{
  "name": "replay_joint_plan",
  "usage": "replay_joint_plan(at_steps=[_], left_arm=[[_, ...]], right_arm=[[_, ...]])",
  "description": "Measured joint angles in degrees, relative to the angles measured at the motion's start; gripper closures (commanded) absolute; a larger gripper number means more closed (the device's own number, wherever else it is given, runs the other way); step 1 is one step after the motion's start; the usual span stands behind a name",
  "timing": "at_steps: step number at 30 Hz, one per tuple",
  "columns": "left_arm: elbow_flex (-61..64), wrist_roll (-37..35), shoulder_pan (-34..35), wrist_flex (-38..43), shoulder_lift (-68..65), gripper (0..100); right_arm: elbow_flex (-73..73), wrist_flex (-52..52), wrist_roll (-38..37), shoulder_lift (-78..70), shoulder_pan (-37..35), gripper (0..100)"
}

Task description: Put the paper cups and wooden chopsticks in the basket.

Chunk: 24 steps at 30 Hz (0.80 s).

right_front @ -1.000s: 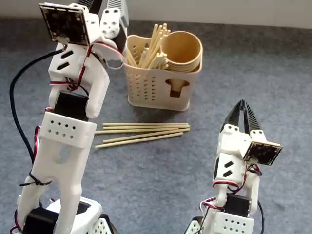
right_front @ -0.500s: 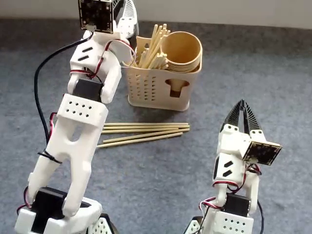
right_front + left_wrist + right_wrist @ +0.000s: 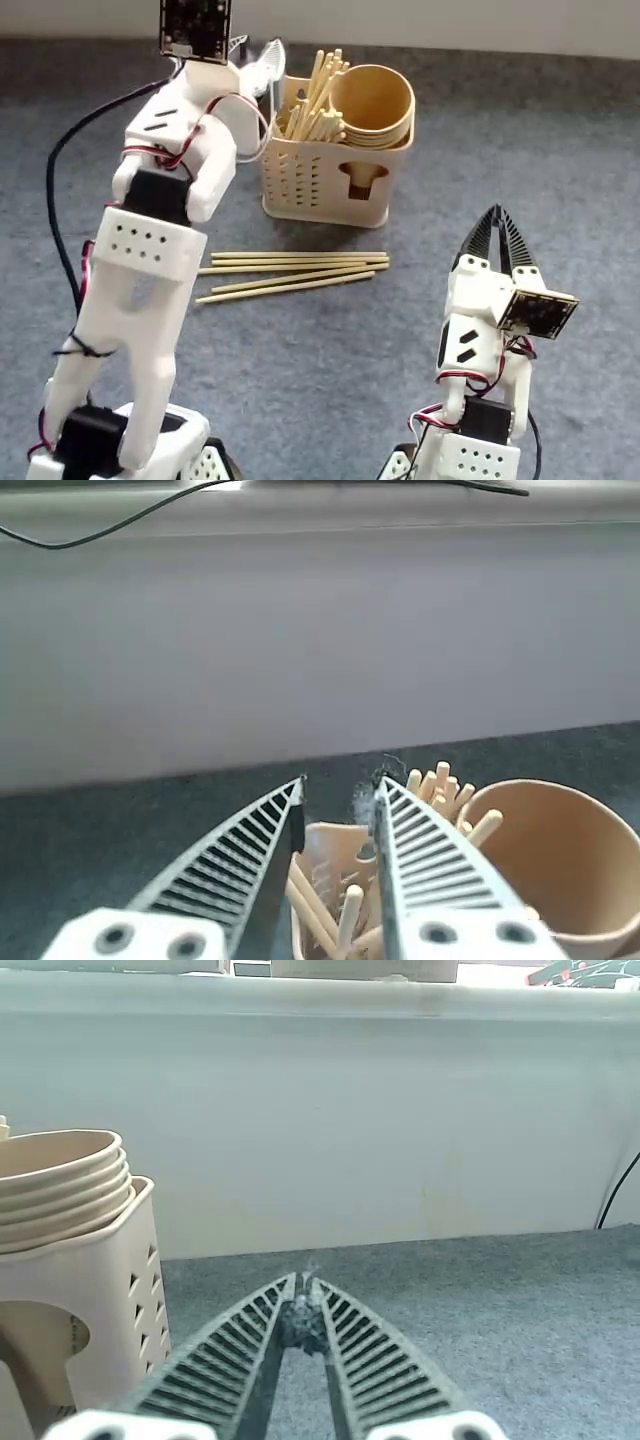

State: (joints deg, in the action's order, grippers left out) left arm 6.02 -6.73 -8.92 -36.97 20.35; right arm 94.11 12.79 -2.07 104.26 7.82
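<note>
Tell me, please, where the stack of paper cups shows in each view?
High view: the paper cups stand in the basket, beside upright chopsticks.
Left wrist view: the cups sit beyond the open left hand, next to the chopsticks.
Right wrist view: the cups top the basket, aside from the shut right hand.
Shared landmark: the basket.

Left hand [image 3: 340,782] swung closer to basket [image 3: 330,190] rim.

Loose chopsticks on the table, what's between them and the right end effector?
In the high view, the stretch of grey mat between the loose chopsticks and the right end effector is bare.
</note>
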Motion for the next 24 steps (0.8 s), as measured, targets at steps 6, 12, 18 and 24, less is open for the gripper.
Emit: replay_joint_plan(at_steps=[6, 12, 18, 24], left_arm=[[1.14, 0.00, 0.62, -11.78, 6.95, 87], [11.60, 0.00, 6.77, -13.80, 13.36, 87], [22.86, 0.00, 11.16, -13.98, 19.87, 87], [32.62, 0.00, 14.77, -13.98, 28.84, 87]], right_arm=[[0.00, 0.00, 0.00, 0.00, 0.00, 97.5], [1.49, 0.00, 0.00, 0.00, 0.00, 97.5], [1.49, -0.18, 0.00, 0.00, 0.00, 97.5], [1.49, -0.18, 0.00, 0.00, 0.00, 97.5]])
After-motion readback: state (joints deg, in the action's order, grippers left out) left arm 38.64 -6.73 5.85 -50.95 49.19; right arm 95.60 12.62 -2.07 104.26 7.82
